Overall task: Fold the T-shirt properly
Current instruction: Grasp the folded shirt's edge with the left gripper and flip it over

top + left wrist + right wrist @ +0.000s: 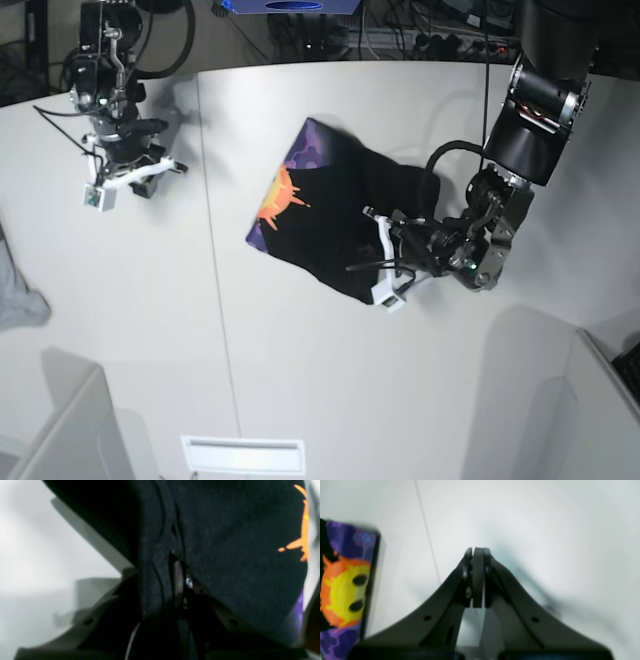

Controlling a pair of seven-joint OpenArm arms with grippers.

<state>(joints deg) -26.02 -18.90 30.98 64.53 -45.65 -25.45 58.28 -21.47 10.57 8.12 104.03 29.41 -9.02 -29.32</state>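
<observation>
The black T-shirt (330, 210) lies bunched in the middle of the white table, its orange and purple print (280, 195) turned toward the left. My left gripper (372, 255) is at the shirt's near right edge. In the left wrist view its fingers (178, 565) are shut on folds of the black cloth (237, 555). My right gripper (170, 167) hovers over bare table at the far left, well away from the shirt. Its jaws (478, 551) are pressed together with nothing in them. The sun print (342, 587) shows at the left edge of the right wrist view.
A small grey cloth (20, 300) lies at the table's left edge. A seam (210, 250) runs front to back across the table (300, 350). Grey partitions (60, 430) stand at the near left and near right (560, 400). Cables and equipment crowd the space behind the table's far edge.
</observation>
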